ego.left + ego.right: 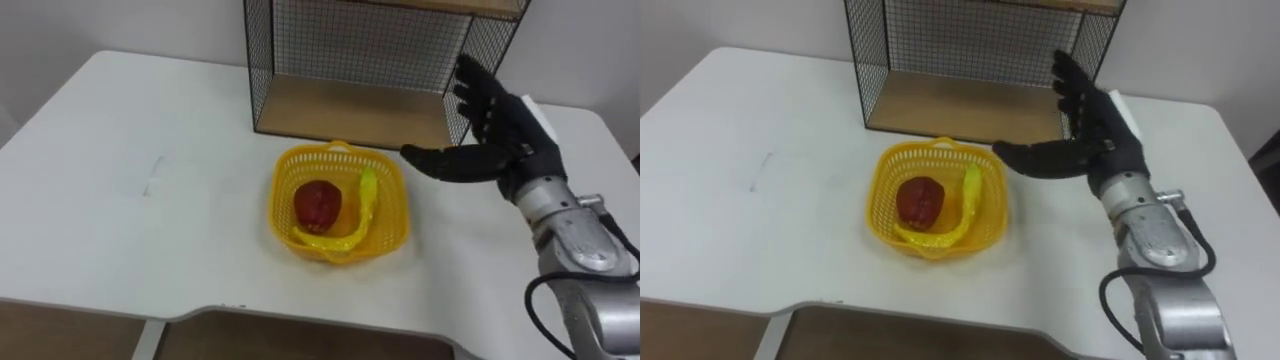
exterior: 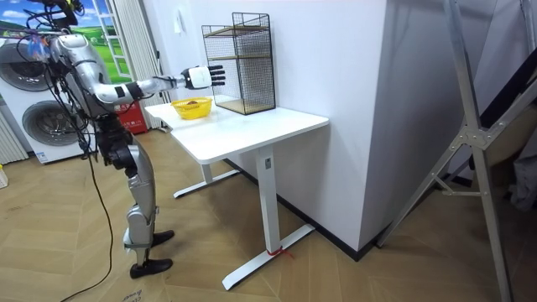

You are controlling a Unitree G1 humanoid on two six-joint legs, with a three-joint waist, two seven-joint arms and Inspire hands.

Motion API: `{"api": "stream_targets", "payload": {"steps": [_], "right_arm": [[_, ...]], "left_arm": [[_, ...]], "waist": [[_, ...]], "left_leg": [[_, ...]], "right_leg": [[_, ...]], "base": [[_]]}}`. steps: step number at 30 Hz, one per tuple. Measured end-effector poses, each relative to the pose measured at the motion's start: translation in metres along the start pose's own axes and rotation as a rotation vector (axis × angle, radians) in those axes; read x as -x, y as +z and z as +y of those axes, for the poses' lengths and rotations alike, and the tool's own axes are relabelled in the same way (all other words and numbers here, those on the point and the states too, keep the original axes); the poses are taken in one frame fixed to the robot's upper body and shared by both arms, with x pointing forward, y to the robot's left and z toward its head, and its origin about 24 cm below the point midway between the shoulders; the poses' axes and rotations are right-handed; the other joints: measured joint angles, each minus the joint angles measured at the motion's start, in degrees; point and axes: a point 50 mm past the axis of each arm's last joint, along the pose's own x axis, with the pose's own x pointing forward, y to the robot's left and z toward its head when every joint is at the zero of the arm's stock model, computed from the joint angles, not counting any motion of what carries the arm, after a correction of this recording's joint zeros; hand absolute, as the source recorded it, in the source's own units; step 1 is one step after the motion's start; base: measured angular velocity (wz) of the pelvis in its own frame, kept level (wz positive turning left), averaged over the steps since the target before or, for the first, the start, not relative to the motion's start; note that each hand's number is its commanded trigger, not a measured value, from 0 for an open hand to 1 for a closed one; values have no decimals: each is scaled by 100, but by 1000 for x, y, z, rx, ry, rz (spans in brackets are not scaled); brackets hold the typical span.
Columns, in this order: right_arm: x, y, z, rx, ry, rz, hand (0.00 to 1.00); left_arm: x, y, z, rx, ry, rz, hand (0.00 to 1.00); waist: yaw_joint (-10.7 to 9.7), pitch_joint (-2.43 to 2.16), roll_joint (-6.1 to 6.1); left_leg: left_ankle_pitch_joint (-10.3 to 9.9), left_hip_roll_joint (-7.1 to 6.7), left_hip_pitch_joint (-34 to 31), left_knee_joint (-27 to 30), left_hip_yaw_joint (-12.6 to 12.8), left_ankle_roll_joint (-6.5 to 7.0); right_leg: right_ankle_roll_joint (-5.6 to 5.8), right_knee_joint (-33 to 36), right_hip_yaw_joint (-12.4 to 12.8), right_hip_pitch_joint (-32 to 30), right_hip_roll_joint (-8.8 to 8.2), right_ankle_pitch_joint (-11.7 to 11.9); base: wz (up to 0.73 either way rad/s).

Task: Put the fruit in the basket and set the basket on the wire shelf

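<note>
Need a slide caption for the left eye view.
Right hand open beside the yellow basket, which holds a red fruit and sits on the white table before the wire shelf.

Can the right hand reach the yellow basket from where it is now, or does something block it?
Probably yes. The right hand, open, hovers just right of the yellow basket, with only bare table between them. The wire shelf stands behind, not between.
</note>
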Motion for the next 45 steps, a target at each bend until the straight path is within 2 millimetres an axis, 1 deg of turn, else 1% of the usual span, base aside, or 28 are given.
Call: {"api": "stream_targets", "payload": {"steps": [1, 2, 3, 4, 5, 6, 7, 8, 9, 11, 12, 13, 15, 16, 18, 19, 21, 22, 24, 26, 31, 33, 34, 36, 37, 39, 43, 45], "right_arm": [[1, -1, -3, -12, -21, 3, 0], [3, -2, -8, -21, -60, 9, 0], [7, -5, -13, -11, -100, 18, 0], [8, -6, -16, -4, -119, 22, 0], [12, -9, -21, 6, -160, 33, 0], [16, -12, -26, 10, -199, 46, 0], [18, -14, -28, 13, -216, 54, 0], [23, -19, -30, 19, -244, 74, 0], [28, -23, -33, 32, -269, 90, 0], [33, -27, -36, 72, -293, 108, 0], [37, -30, -37, 84, -309, 121, 0], [38, -31, -38, 84, -313, 127, 0], [40, -33, -38, 72, -316, 134, 0], [40, -33, -38, 71, -316, 130, 0], [40, -33, -33, 49, -310, 110, 0], [40, -32, -33, 49, -308, 107, 0], [40, -32, -31, 40, -306, 99, 0], [40, -33, -30, 33, -305, 95, 0], [40, -33, -26, -7, -302, 77, 0], [40, -34, -21, -20, -287, 70, 0], [39, -38, -7, -106, -210, 74, 0], [39, -39, 1, -158, -173, 70, 0], [39, -39, 3, -177, -165, 68, 0], [39, -39, 10, -301, -133, 54, 0], [39, -39, 13, -333, -124, 50, 0], [39, -38, 19, -419, -84, 34, 0], [39, -40, 28, -477, -34, 35, 0], [39, -43, 35, -505, 6, 45, 0]], "left_arm": [[0, 4, 2, 48, 25, -7, 0], [1, 15, 5, 126, 68, -32, 0], [3, 29, 7, 188, 104, -81, 0], [5, 38, 8, 216, 121, -111, 0], [9, 56, 12, 278, 162, -181, 0], [16, 76, 16, 344, 205, -258, 0], [19, 85, 18, 376, 226, -296, 0], [28, 100, 23, 432, 270, -364, 0], [37, 114, 25, 479, 302, -425, 0], [51, 132, 30, 548, 337, -509, 0], [62, 146, 33, 587, 360, -575, 0], [69, 152, 34, 613, 369, -610, 0], [92, 173, 37, 691, 395, -736, 0], [97, 177, 37, 711, 390, -758, 0], [117, 190, 39, 734, 388, -869, 0], [122, 193, 38, 732, 386, -898, 0], [142, 203, 32, 721, 351, -1008, 0], [146, 205, 30, 718, 333, -1034, 0], [160, 210, 18, 702, 236, -1106, 0], [168, 213, 6, 678, 146, -1146, 0], [190, 215, -36, 556, -162, -1211, 0], [202, 211, -55, 479, -306, -1249, 0], [204, 210, -60, 467, -342, -1253, 0], [213, 205, -77, 449, -514, -1230, 0], [215, 204, -81, 444, -558, -1219, 0], [220, 199, -93, 409, -701, -1194, 0], [226, 190, -107, 386, -892, -1130, 0], [227, 184, -117, 351, -992, -1099, 0]], "waist": [[-32, -3, 13], [-31, 3, 80], [-29, 0, 140], [-29, 1, 158], [-28, -12, 189], [-20, -26, 206], [-14, -34, 217], [1, -70, 221], [2, -76, 248], [57, -73, 293], [54, -72, 297], [45, -63, 286], [42, -49, 259], [42, -52, 262], [10, -39, 221], [-5, -36, 217], [-6, -23, 205], [-8, -24, 188], [-15, 18, 222], [-29, 44, 244], [-137, 45, 238], [-197, 50, 230], [-214, 50, 231], [-315, 55, 224], [-331, 54, 224], [-368, 57, 227], [-388, 60, 228], [-398, 72, 218]], "left_leg": [[3, -3, -2, -2, -12, -1], [6, -2, 9, -2, -13, -4], [6, -3, 15, 6, -13, -4], [6, -2, 25, 4, -13, -4], [7, -5, 38, -10, -10, -6], [12, -14, 57, -57, -11, -13], [22, -23, 73, -90, -10, -17], [52, -36, 85, -148, 5, -17], [68, -39, 86, -170, 35, -13], [88, -35, 101, -214, 137, -8], [89, -37, 118, -218, 148, -5], [90, -39, 136, -218, 148, -4], [89, -44, 169, -229, 152, -1], [88, -44, 165, -228, 151, 0], [83, -41, 112, -212, 138, 2], [83, -42, 102, -212, 139, 2], [80, -43, 65, -194, 135, 8], [79, -44, 67, -197, 138, 8], [78, -54, 66, -198, 136, 14], [77, -56, 58, -199, 137, 15], [76, -49, -48, -157, 139, 16], [72, -49, -47, -148, 147, 22], [69, -47, -46, -151, 162, 25], [69, -52, -37, -187, 173, 26], [70, -51, -27, -201, 184, 27], [70, -40, 1, -244, 279, 27], [70, -37, 74, -316, 331, 26], [70, -39, 86, -301, 332, 26]], "right_leg": [[2, 1, -5, 1, -3, -1], [3, -3, 11, 9, 0, -2], [3, -2, -15, 21, -3, -2], [6, -1, -22, 32, -4, -4], [13, -1, -11, 37, -6, -8], [22, 0, 32, 21, -8, -15], [25, -1, 62, -4, -12, -17], [26, 0, 96, -35, -19, -18], [26, 0, 125, -54, -19, -18], [25, 0, 206, -82, 0, -18], [25, 2, 217, -89, 0, -18], [25, 2, 218, -92, -3, -18], [25, 10, 213, -92, -6, -18], [25, 9, 212, -95, -6, -18], [25, 3, 199, -123, 1, -17], [25, 0, 206, -131, 1, -17], [25, 3, 207, -138, -1, -15], [25, 3, 207, -134, -2, -15], [26, -3, 200, -119, -8, -15], [27, -7, 186, -128, -9, -14], [27, -7, 141, -211, -9, -14], [28, -6, 141, -215, -11, -14], [28, -6, 146, -219, -12, -14], [28, -12, 205, -230, -14, -14], [28, -11, 212, -234, -16, -14], [28, -18, 236, -255, -19, -14], [29, -20, 355, -248, -14, -15], [29, -31, 364, -230, -17, -15]], "base": [[6], [0], [0], [0], [-4], [-9], [-11], [-12], [-14], [-24], [-16], [0], [0], [0], [0], [3], [0], [0], [0], [0], [3], [0], [-6], [-4], [-9], [-18], [-11], [0]]}}
